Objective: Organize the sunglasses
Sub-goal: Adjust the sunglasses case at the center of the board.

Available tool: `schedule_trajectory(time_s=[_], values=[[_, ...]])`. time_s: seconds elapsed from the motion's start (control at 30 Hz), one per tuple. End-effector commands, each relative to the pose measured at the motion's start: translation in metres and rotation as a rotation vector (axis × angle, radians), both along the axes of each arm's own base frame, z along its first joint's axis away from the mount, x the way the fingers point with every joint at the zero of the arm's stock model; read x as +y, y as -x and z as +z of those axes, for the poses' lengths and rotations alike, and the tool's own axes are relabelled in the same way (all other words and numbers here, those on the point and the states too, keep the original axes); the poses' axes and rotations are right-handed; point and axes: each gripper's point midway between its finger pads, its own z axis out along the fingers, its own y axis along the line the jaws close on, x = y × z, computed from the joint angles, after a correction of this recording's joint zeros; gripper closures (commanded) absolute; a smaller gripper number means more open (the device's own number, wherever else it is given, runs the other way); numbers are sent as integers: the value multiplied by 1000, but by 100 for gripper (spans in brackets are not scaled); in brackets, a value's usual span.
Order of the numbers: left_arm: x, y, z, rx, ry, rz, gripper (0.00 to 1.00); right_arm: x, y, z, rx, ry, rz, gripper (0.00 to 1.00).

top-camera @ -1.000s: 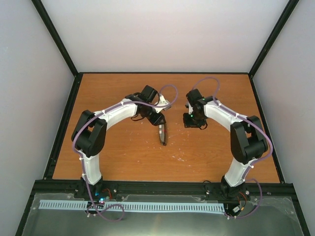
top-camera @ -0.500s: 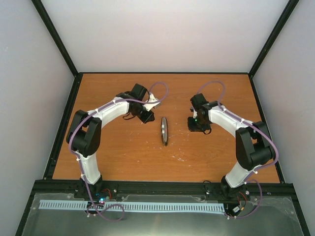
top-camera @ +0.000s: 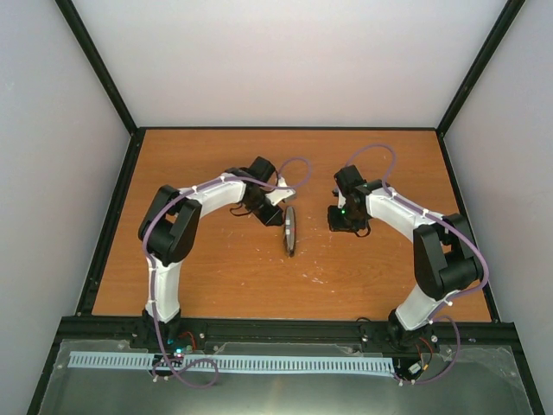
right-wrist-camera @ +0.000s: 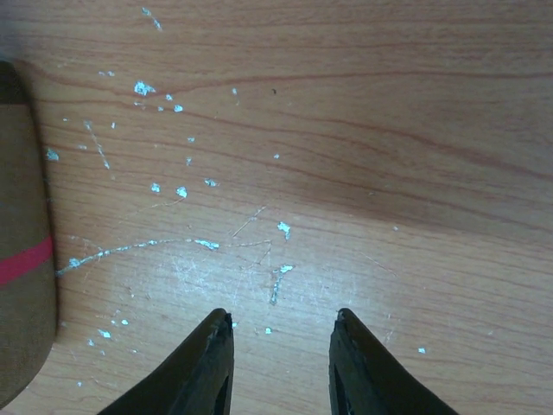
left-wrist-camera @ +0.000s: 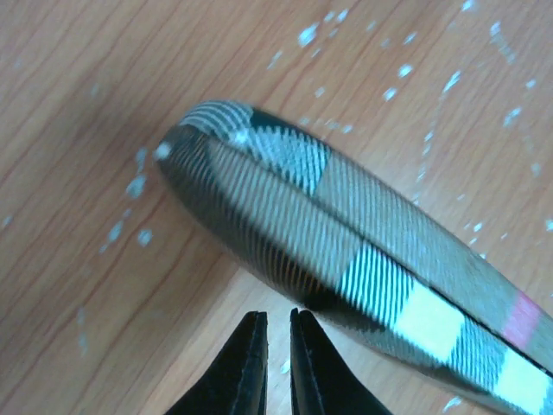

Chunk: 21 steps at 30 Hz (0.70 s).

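Left hand (left-wrist-camera: 276, 316) beside case (left-wrist-camera: 346, 251), striped in wrist view.

So the rig: the left arm (top-camera: 212, 192) and right arm (top-camera: 393, 207) are both glossy white shells with chunky black joint housings. A thin lilac cable (top-camera: 298, 160) loops along each one, pinned down with little white zip ties. There's a small green light (top-camera: 343, 210) glowing on the right wrist, plus tiny green and blue base lights (top-camera: 177, 351) under the left arm. The left claw (left-wrist-camera: 276, 316) and right claw (right-wrist-camera: 282, 318) are plain matte black, with fingers tapering to rounded tips.
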Motion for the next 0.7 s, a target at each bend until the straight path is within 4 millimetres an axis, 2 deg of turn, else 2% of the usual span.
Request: schedule_trajectory(time_s=[0.0,0.2,0.5,0.6,0.67], values=[[-32,-2,20,-31,51,-55,88,1,-2,6,-25,-37,-14,68],[-42,-4,27,-48,50,-74,88,1,-2,5,-30,-49,-20,68],[-33,-4,26,-76,12,-68,85,-9,4,0,-21,-43,-47,67],[-27,-11,41,-133,22,-51,66,-18,6,5,-34,-30,-63,67],[-20,-20,60,-179,51,-25,41,-28,8,9,-50,-3,-81,66]])
